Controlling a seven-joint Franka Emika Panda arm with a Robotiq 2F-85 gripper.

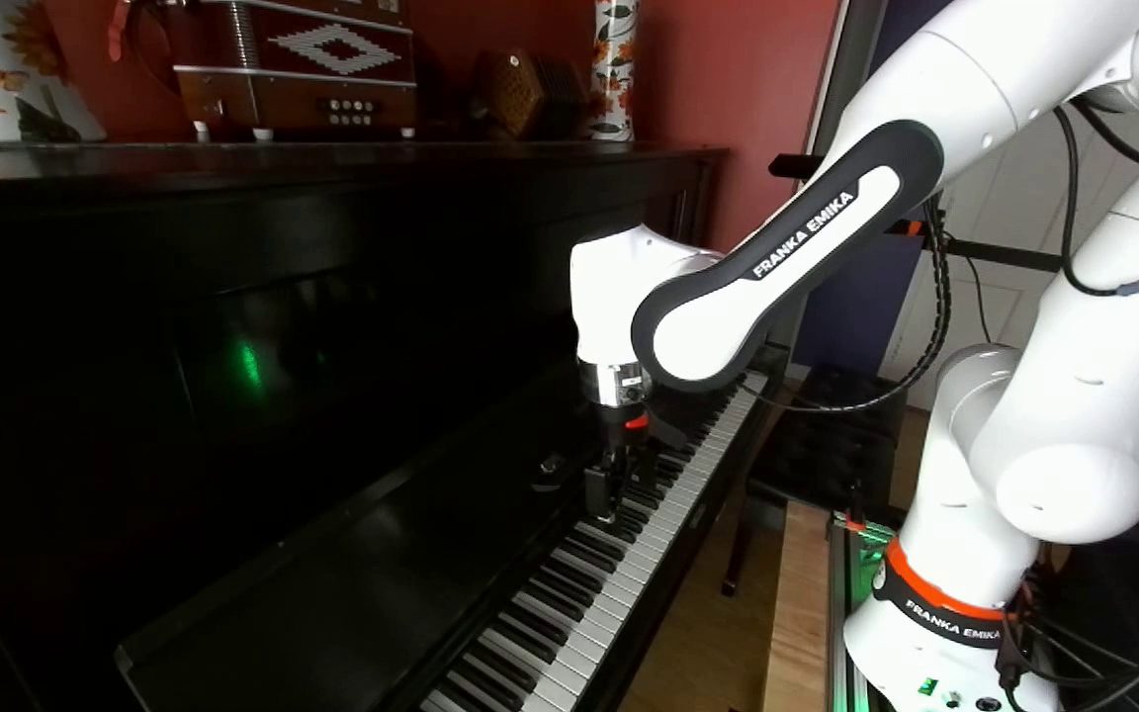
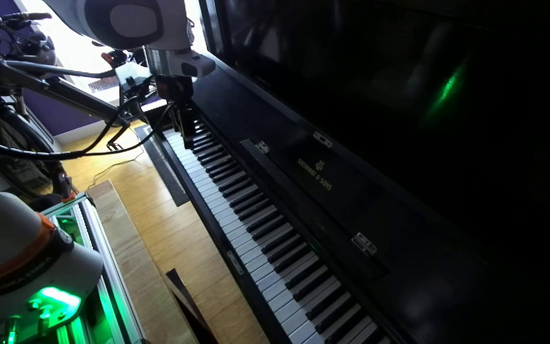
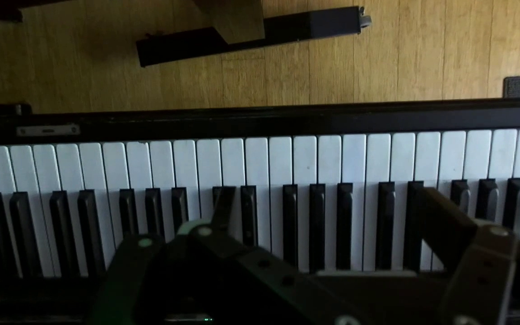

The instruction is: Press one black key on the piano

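Observation:
The glossy black upright piano (image 1: 233, 237) fills much of both exterior views (image 2: 399, 191). Its row of white keys (image 3: 305, 158) and black keys (image 3: 290, 216) runs across the wrist view, below the front rail. My gripper (image 3: 327, 194) is open and empty, its two fingers spread wide over the black keys. The left finger overlaps one black key, and the right finger lies beside another. In both exterior views the gripper (image 1: 619, 494) points down over the keyboard, close to the keys (image 2: 188, 136). I cannot tell whether a fingertip touches a key.
The fallboard (image 2: 280, 124) and upright panel rise behind the keys. A black bench (image 1: 822, 445) and a wooden tabletop (image 1: 799, 603) stand before the piano. An accordion (image 1: 303, 69) rests on top. A bicycle (image 2: 55, 86) and a cable (image 2: 74, 154) show too.

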